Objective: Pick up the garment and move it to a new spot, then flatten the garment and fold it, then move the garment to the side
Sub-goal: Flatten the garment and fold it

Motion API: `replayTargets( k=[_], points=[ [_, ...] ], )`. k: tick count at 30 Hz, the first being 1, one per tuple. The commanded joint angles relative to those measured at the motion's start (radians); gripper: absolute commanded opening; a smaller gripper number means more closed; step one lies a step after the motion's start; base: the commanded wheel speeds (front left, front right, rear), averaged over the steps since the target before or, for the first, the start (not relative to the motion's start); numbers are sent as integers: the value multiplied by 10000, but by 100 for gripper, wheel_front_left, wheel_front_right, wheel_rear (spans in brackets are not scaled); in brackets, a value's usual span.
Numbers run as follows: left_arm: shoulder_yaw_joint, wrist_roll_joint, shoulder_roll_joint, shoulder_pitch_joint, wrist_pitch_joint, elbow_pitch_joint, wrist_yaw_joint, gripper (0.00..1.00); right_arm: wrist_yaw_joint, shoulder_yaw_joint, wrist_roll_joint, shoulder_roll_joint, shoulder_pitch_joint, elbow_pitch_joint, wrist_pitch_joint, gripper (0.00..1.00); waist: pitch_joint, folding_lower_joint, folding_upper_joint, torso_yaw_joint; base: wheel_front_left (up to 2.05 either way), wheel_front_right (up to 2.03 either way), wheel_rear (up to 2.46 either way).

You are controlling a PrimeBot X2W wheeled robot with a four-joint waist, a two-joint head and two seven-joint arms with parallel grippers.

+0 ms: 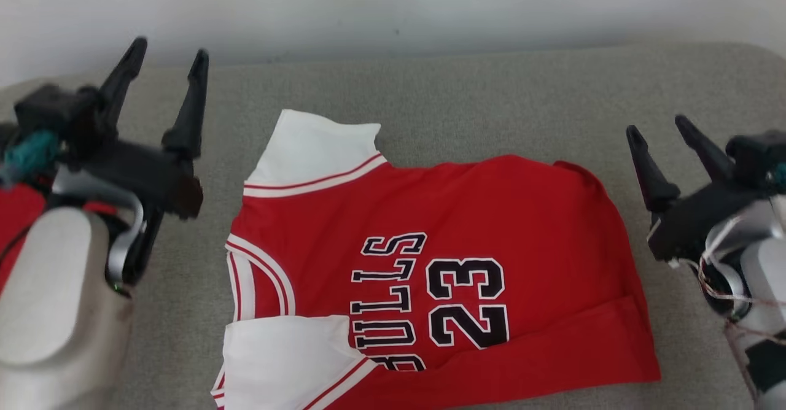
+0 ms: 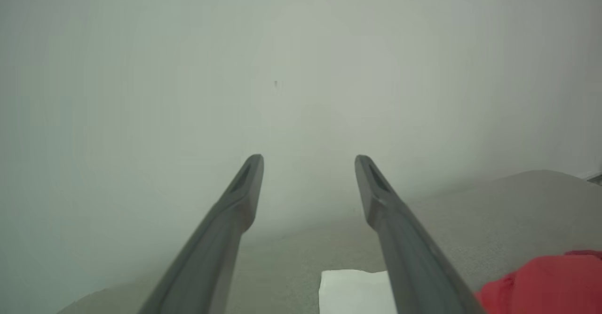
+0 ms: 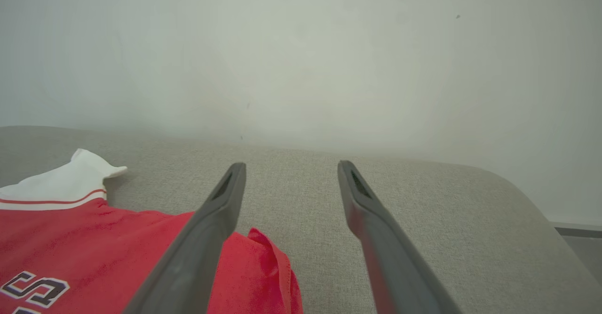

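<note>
The red Bulls jersey (image 1: 479,213) lies at the middle of the grey padded counter (image 1: 491,91), its near edge and near white sleeve (image 1: 288,348) turned in, while your left hand (image 1: 172,51) and right hand (image 1: 657,124) hover wide and empty off either end. For a clean fold, pinch the far sleeve (image 1: 313,146) and the far hem corner together and draw them toward you evenly. Nothing blocks the cloth, though red fabric (image 1: 18,213) shows beneath your left forearm and the wall (image 1: 393,5) stands close behind.

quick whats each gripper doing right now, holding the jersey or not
left gripper: open, holding nothing, beside the red Bulls jersey
right gripper: open, holding nothing, on the jersey's other side
</note>
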Motion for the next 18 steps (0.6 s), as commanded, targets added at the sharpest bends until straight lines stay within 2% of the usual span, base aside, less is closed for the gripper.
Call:
replayTargets(
  k=[1,5,6,10,18],
  points=[
    [-314,-298,257,-643,168,380,12,100,-25,340,86,-69,-583,265,219,100,1463,-3,-2,-305,0,0,0],
    [-1734,-1112,621,-2390,686,1577,8,100,-25,1475,351,-262,-2117,1256,888,100,2149,-3,-2,-451,0,0,0],
    [-1734,-1112,621,-2390,686,1577,8,100,-25,1475,351,-262,-2117,1256,888,100,2149,-3,-2,-451,0,0,0],
    [-2772,-1991,858,-3517,1030,2822,6,100,-25,2794,715,-367,-3249,1877,1473,100,2558,-3,-2,-642,0,0,0],
    [-4463,-3439,1173,-4371,1285,4660,5,100,-25,5035,1880,-702,-4494,2084,2165,100,2761,-3,-2,-1100,0,0,0]
  ],
)
